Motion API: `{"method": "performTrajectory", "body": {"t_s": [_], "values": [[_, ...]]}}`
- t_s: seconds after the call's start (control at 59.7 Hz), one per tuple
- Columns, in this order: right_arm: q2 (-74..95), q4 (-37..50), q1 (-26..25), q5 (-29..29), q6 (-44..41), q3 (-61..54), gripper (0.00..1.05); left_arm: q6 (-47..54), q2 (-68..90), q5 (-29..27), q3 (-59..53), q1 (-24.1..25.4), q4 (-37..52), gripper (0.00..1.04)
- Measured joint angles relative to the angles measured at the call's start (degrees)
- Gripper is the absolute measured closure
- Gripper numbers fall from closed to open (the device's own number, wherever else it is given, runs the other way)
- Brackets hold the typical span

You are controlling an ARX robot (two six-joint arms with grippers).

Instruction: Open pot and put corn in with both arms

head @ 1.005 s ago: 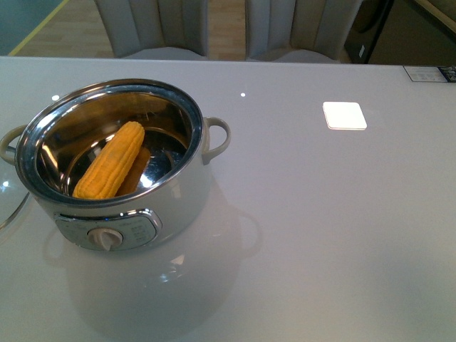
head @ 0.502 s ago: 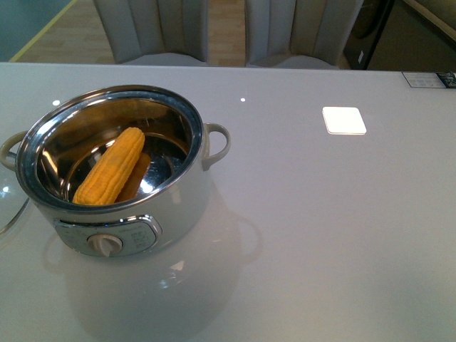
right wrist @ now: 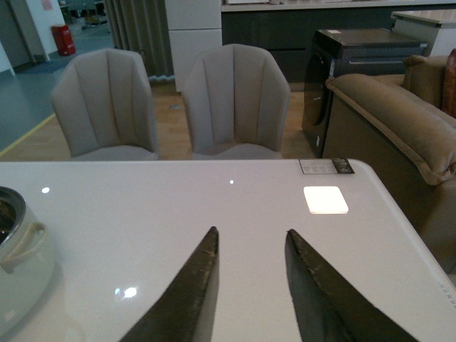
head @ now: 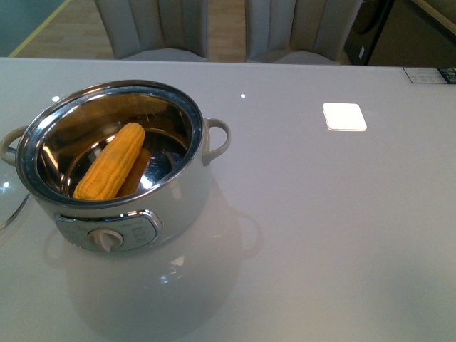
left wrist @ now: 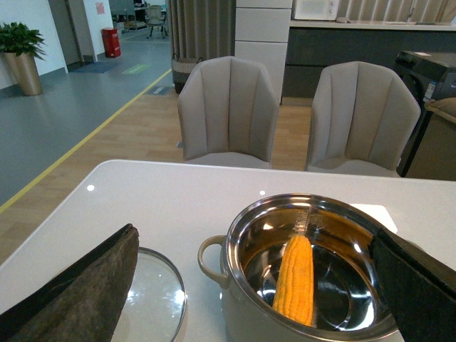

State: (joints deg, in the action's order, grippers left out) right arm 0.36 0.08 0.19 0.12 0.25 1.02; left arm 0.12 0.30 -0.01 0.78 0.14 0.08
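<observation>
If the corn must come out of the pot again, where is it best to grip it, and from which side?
Probably from above, through the open top of the pot, closing across the corn near its upper, narrower end. It leans against the steel wall, so the lower end seems harder to reach.

The front view looks down from the robot's body across the white table (head: 320, 235), with the pot (head: 114, 171) close at its left and two grey chairs (head: 153, 28) beyond. The left wrist view sits low and near the pot (left wrist: 306, 263), facing the same chairs (left wrist: 228, 110). The right wrist view hovers over bare table (right wrist: 214, 214), facing those chairs (right wrist: 235, 100); it catches only the pot's right side.
</observation>
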Motion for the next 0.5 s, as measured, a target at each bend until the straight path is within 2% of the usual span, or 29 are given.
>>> {"method": "performTrajectory", "body": {"t_s": [0.084,0.368,0.502], "values": [[0.0,0.0,0.0,0.0,0.0,0.0,0.57,0.0,0.0,0.0,0.0,0.0,0.0,0.07],[0.0,0.0,0.0,0.0,0.0,0.0,0.09,0.0,0.0,0.0,0.0,0.0,0.0,0.07],[0.0,0.0,0.0,0.0,0.0,0.0,0.09,0.0,0.0,0.0,0.0,0.0,0.0,0.07]]}}
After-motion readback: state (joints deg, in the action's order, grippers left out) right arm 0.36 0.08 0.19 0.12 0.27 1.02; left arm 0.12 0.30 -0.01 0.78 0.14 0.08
